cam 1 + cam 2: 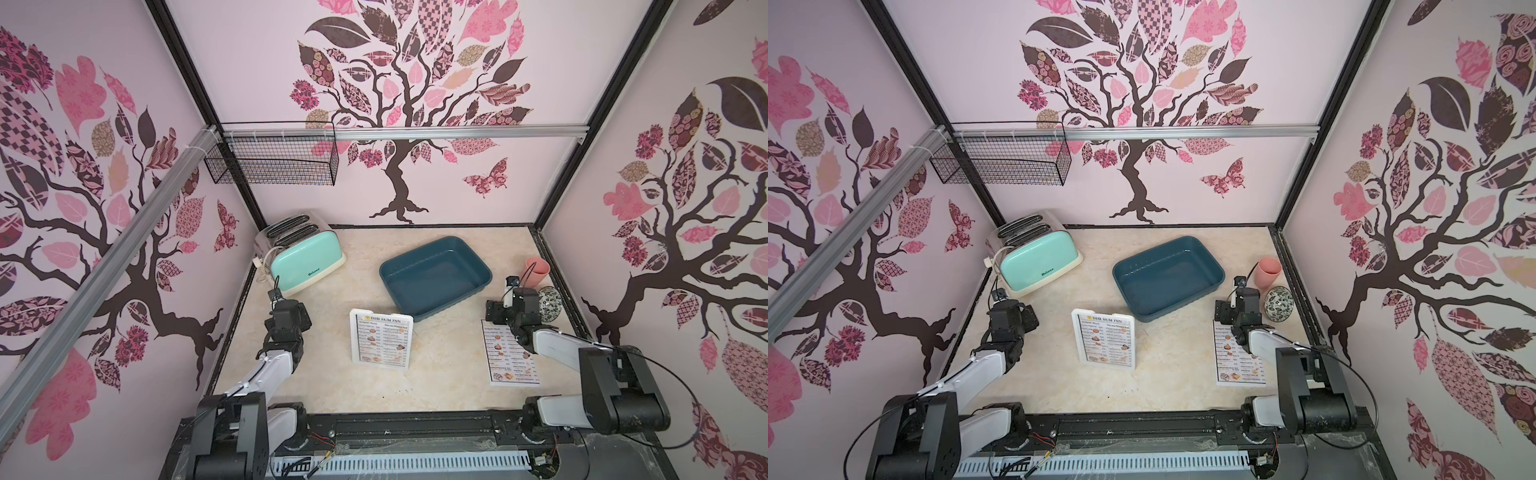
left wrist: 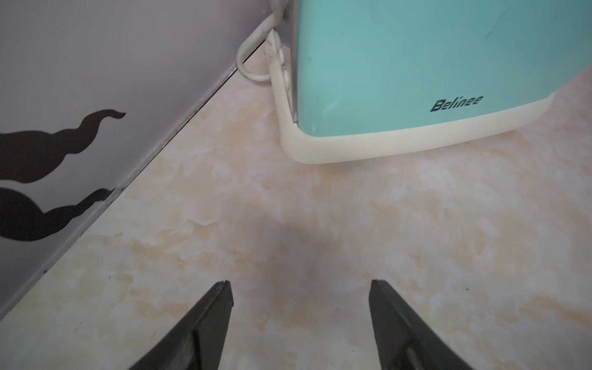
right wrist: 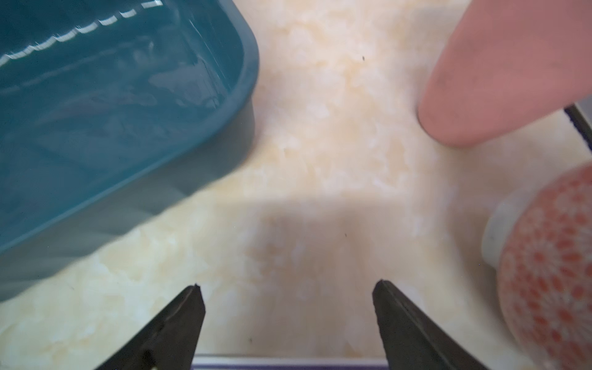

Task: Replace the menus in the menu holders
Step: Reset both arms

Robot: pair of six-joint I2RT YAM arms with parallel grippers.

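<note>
holder [image 1: 353,332] stands upright near tub [image 1: 453,305], one menu [image 1: 380,343] inside; second menu [image 1: 505,365] lies flat, partly under your right arm [image 1: 557,343]. you see left claw [image 2: 299,283] and right claw [image 3: 288,283] both wide, holding nothing.

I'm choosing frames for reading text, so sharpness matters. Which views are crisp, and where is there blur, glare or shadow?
Both top views: evenly lit, the upright menu has a legible heading. Left wrist view: toaster logo crisp, soft shadow ahead of the fingers. Right wrist view: tub, pink cup and patterned bowl blurred, glare streaks in the tub.
</note>
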